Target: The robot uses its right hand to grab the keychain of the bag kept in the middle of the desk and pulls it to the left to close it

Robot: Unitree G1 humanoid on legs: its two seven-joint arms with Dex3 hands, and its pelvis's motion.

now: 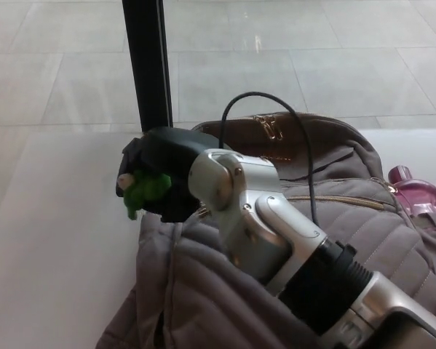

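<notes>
Pale, smooth desk (50, 240), evenly lit. Beyond its far edge, a floor (312, 58) of large light-grey tiles with thin joints, catching a soft glare (258, 42) near the top. At that edge, left of middle, a black post (146, 65), upright.

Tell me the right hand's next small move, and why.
Probably open the right hand and let go of the green keychain. The hand holds it at the left edge of the bag, and the zipper to its right looks shut, though its left end is hidden behind the hand.
</notes>
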